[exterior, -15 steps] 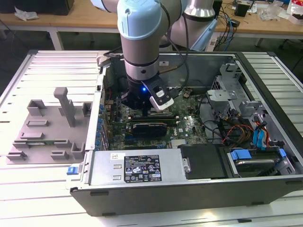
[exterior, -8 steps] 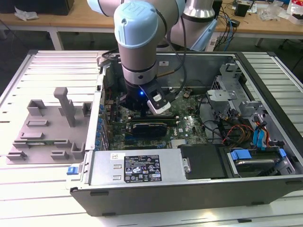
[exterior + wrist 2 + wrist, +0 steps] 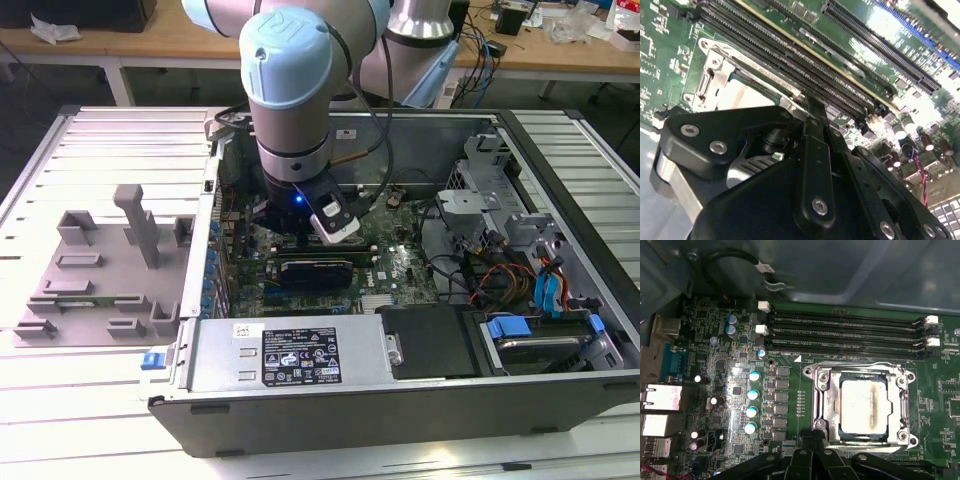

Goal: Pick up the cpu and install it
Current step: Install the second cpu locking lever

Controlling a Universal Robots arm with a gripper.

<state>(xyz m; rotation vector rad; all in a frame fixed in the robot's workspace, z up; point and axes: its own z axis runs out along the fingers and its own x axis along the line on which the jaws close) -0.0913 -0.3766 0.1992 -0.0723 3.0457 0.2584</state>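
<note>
The cpu (image 3: 862, 405) is a silvery-grey square lying flat in its socket on the green motherboard, with the metal socket frame (image 3: 821, 400) around it. A corner of the cpu (image 3: 742, 92) also shows in the second wrist view, just past the black linkage. My gripper (image 3: 812, 442) hangs low over the board at the socket's edge, with its black fingers (image 3: 803, 447) drawn together and nothing visible between them. In the exterior view the gripper (image 3: 283, 232) is deep inside the open computer case (image 3: 560, 390), under the arm's wrist.
Long black memory slots (image 3: 845, 332) run beside the socket. A long black card (image 3: 315, 268) lies just in front of the gripper. A power supply (image 3: 290, 352), drive bays (image 3: 540, 340) and cables fill the case. A grey fixture plate (image 3: 100, 270) sits outside, on the exterior view's left.
</note>
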